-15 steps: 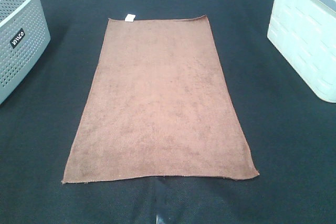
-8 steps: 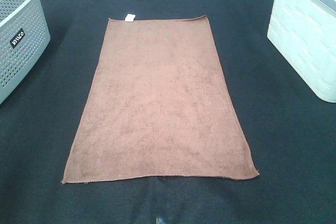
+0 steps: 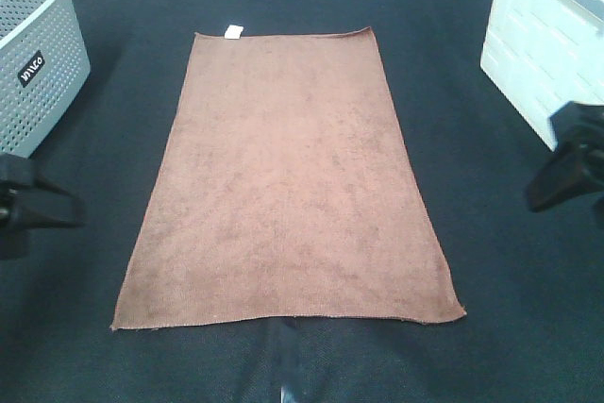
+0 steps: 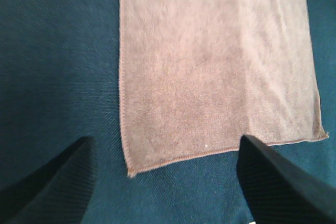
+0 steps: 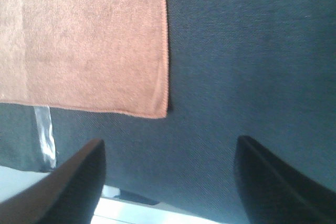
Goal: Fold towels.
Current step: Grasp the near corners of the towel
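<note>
Left gripper hovers with its fingers spread wide and nothing between them. The near left corner of the towel lies below and just ahead of the gap. Right gripper hangs equally wide open and empty, and the towel's near right corner sits ahead of it, a little off to the inner finger's side. From the high camera both grippers stand outside the towel's long edges and apart from it, the right one farther out than the left.

The reddish-brown towel lies flat and unfolded between the two arms on the black table cover, its white tag at the far edge, well away from both grippers. The folding has evidently not begun.

The step in hand looks to be the approach to the two near corners. To do it well, each gripper likely needs to centre its gap over its own corner, drop low and pinch only the terry cloth, not the cover beneath. Both should lift together so the near edge stays straight as it is carried toward the tagged edge.

Beyond the left gripper sits a grey perforated basket, and beside the right gripper a white bin, close enough to call for care on any outward swing. Nothing lies on the towel itself.
</note>
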`<state>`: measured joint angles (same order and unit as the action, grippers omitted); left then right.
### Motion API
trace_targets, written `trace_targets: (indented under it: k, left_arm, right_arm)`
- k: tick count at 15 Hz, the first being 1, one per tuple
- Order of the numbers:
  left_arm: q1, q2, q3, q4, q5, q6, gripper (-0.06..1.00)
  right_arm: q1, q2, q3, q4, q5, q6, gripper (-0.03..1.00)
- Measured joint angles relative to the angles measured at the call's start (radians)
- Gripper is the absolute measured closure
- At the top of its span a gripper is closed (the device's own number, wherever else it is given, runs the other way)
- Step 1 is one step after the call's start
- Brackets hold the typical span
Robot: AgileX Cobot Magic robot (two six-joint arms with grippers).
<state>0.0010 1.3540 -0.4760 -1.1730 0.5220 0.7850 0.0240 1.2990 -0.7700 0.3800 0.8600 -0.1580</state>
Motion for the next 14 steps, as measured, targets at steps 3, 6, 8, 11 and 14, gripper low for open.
trace_targets:
  k: [3,6,8,11,14]
  left_arm:
    - [0.000,0.197,-0.025,-0.219,0.049,0.227,0.24]
    - [0.000,0.361,-0.030,-0.320,0.098,0.390,0.24]
    - [0.000,0.422,-0.031,-0.325,0.099,0.405,0.24]
    - [0.000,0.476,-0.031,-0.354,0.103,0.438,0.24]
    - [-0.051,0.503,-0.033,-0.423,0.118,0.509,0.24]
  right_arm:
    - [0.000,0.132,0.000,0.083,-0.060,-0.034,0.31]
    - [0.000,0.233,0.059,0.205,-0.150,-0.097,0.31]
    - [0.000,0.275,0.120,0.336,-0.212,-0.214,0.31]
    - [0.000,0.364,0.140,0.513,-0.242,-0.411,0.31]
    - [0.028,0.457,0.139,0.586,-0.277,-0.519,0.31]
